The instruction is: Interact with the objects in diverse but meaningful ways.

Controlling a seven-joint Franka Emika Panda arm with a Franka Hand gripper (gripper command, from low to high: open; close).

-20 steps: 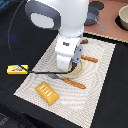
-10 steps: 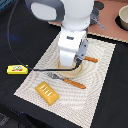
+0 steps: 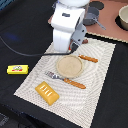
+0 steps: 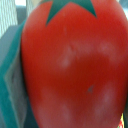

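A red tomato [image 4: 70, 65] with a green star-shaped top fills the wrist view, pressed close between my jaws. In the exterior view my gripper [image 3: 71, 46] hangs above the far edge of the striped placemat [image 3: 100, 85], and the white arm hides the tomato. Below it lies a round tan plate [image 3: 69, 66]. An orange-handled fork [image 3: 66, 80] and an orange-handled knife [image 3: 88, 58] lie beside the plate. The orange ridged bread block [image 3: 47, 92] rests on the mat's near corner. Off the mat, on the exterior view's left, lies the yellow labelled bar [image 3: 18, 69]. The grey pot [image 3: 92, 19] stands behind the arm.
A salmon-pink board [image 3: 112, 30] at the back carries the pot and a light bowl [image 3: 123, 17]. A black cable [image 3: 25, 50] runs across the dark table [image 3: 20, 25] toward the arm.
The arm has risen and drawn back from over the tan plate toward the mat's far edge, uncovering the plate. The other items have not moved.
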